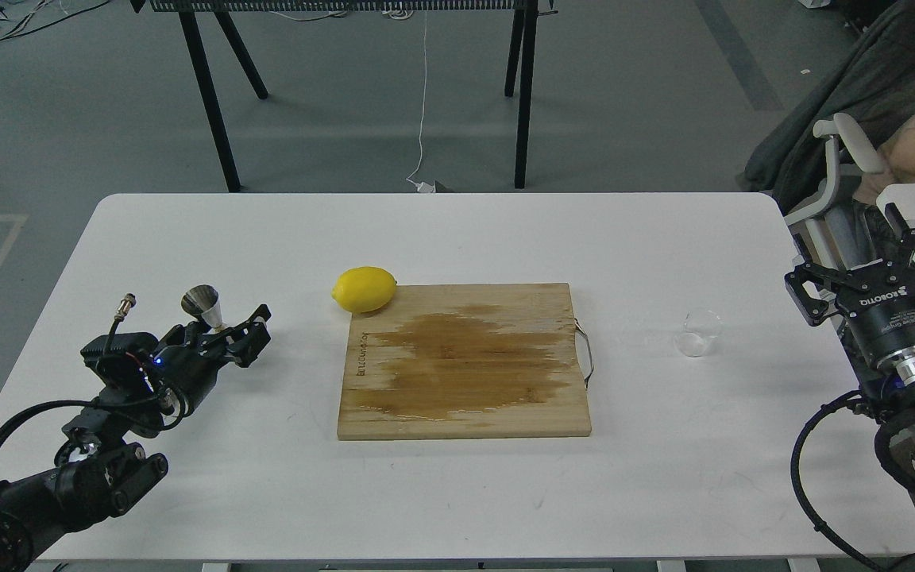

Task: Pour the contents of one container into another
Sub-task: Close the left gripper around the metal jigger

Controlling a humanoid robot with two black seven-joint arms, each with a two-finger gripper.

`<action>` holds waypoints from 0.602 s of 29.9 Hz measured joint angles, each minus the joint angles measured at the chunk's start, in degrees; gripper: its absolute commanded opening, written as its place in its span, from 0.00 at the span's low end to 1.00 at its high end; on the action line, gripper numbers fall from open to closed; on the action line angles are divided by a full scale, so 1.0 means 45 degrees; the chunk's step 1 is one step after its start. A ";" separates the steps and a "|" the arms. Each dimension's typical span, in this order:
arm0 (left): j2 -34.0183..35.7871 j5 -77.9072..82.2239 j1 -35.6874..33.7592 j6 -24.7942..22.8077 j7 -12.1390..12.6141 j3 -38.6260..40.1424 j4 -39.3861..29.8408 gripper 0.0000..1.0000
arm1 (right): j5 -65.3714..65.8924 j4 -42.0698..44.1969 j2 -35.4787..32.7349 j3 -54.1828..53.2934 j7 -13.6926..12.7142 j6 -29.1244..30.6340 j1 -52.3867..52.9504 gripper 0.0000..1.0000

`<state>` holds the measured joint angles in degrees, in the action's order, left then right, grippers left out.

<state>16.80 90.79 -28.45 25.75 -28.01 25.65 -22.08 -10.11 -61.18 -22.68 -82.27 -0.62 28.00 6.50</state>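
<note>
Standing upright near the left edge of the white counter point(442, 230), the jigger point(205, 307) is a shiny steel hourglass form: a wide open cone on top, tapering to a narrow waist, with its lower cone hidden behind the left gripper point(245, 334). That gripper lies low over the counter, just in front of and touching or nearly touching the jigger's lower half. Its fingers point(255, 321) point to the right and are open.

The cup point(699, 333) rests on the counter's right part, well apart from the jigger. It is small, round, stubby and of clear colourless glass; any contents cannot be made out.

The right gripper point(874, 258) is raised beside the counter's right edge, near the cup but apart from it. Its fingers point(803, 290) are spread wide and grasp nothing.

Between the two task items lies a wooden board point(465, 361) with a dark wet stain across its middle. A lemon point(364, 288) sits at the board's far left corner, touching it.
</note>
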 measured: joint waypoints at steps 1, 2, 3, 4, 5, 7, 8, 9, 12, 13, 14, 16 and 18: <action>-0.0001 0.0000 -0.0013 0.0000 0.0000 -0.0013 0.0006 0.81 | 0.0000 0.0000 0.0000 0.0000 0.0000 0.0000 0.0000 0.99; -0.0002 0.0001 -0.0018 0.0000 0.0000 -0.0024 0.0014 0.80 | 0.0000 0.0000 0.0000 0.0000 0.0000 0.0000 0.0000 0.99; -0.0002 0.0001 -0.0019 0.0000 0.0000 -0.0030 0.0017 0.80 | 0.0000 0.0000 0.0000 0.0000 0.0000 0.0000 0.0000 0.99; -0.0003 0.0003 -0.0020 0.0000 0.0000 -0.0033 0.0024 0.79 | 0.0000 0.0000 0.0000 0.0000 0.0000 0.0000 0.0000 0.99; -0.0003 0.0013 -0.0021 0.0000 0.0000 -0.0035 0.0041 0.77 | 0.0000 0.0000 0.0000 0.0000 0.0000 0.0000 0.0000 0.99; -0.0003 0.0028 -0.0030 0.0000 0.0000 -0.0036 0.0122 0.76 | 0.0000 0.0000 0.0000 0.0000 0.0000 0.0000 0.0000 0.99; -0.0003 0.0037 -0.0038 0.0000 0.0000 -0.0036 0.0170 0.75 | 0.0000 -0.0003 0.0000 0.0000 0.0000 0.0000 0.0000 0.99; -0.0003 0.0047 -0.0042 0.0000 0.0000 -0.0037 0.0202 0.74 | 0.0000 -0.0011 0.0000 0.0000 0.0000 0.0000 0.0000 0.99; -0.0003 0.0058 -0.0048 0.0000 0.0000 -0.0052 0.0242 0.69 | 0.0000 -0.0016 0.0000 0.0000 0.0000 0.0000 0.0000 0.99; -0.0003 0.0060 -0.0066 0.0000 0.0000 -0.0073 0.0272 0.67 | 0.0000 -0.0016 0.0000 0.0000 0.0000 0.0000 0.0000 0.99; -0.0003 0.0060 -0.0087 0.0000 0.0001 -0.0091 0.0300 0.65 | 0.0000 -0.0016 0.0000 0.0000 0.0000 0.0000 0.0000 0.99; -0.0003 0.0060 -0.0125 0.0000 0.0003 -0.0122 0.0329 0.59 | 0.0000 -0.0016 -0.0009 0.0000 0.0000 0.0000 -0.0006 0.99; -0.0004 0.0060 -0.0150 0.0000 0.0003 -0.0153 0.0371 0.55 | 0.0000 -0.0016 -0.0011 0.0000 0.0000 0.0000 -0.0017 0.99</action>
<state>16.78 91.06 -29.13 25.75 -27.99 24.96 -20.41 -10.11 -61.25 -22.73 -82.27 -0.62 28.00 6.43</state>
